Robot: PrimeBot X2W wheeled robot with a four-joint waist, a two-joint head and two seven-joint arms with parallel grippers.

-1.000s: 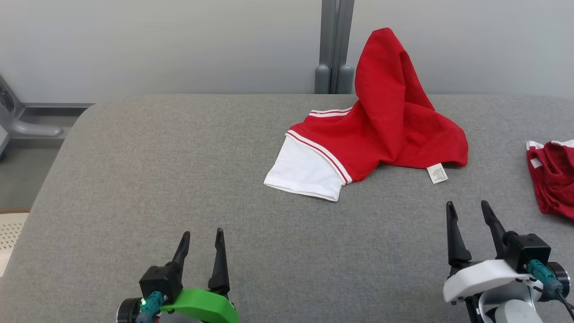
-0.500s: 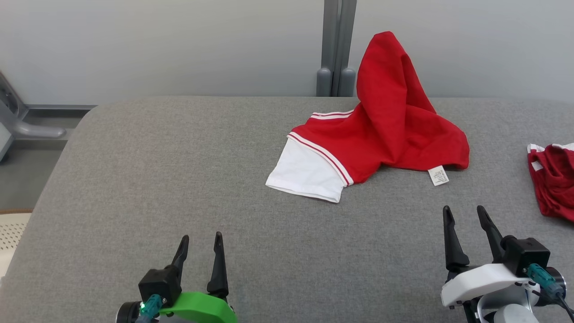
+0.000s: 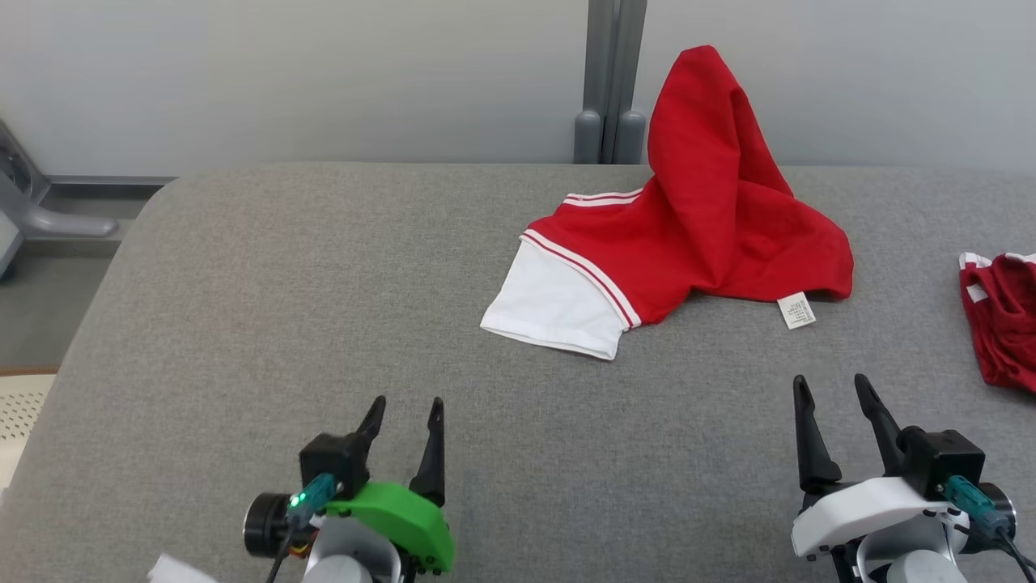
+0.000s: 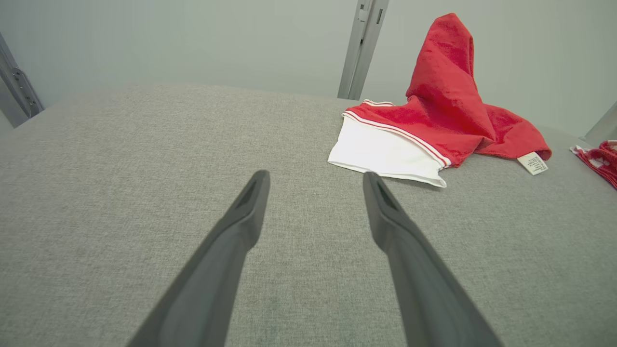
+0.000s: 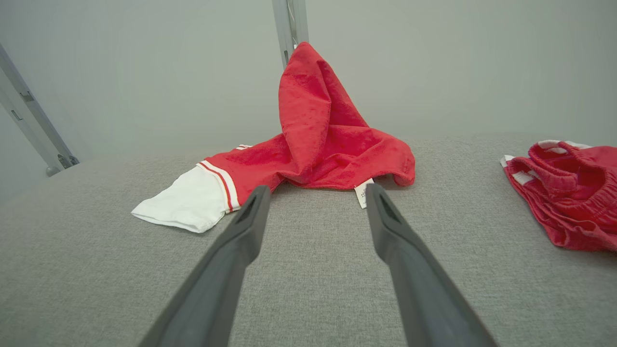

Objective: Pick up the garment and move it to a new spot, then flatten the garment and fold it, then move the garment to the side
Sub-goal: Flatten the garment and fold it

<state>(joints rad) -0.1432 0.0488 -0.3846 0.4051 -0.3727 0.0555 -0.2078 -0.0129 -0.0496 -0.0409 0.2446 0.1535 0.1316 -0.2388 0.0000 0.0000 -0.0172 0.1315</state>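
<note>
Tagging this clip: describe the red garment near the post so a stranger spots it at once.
On the grey table, look to the far edge by the post. The garment lies before it, red cloth rising in a peak. Unlike the red heap at the right edge, it has a white sleeve and label.

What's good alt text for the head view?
A red garment with a white end lies crumpled on the grey table, one part peaked upward. The left gripper and right gripper are open and empty nearer the camera. A second red cloth lies at the right edge.
</note>
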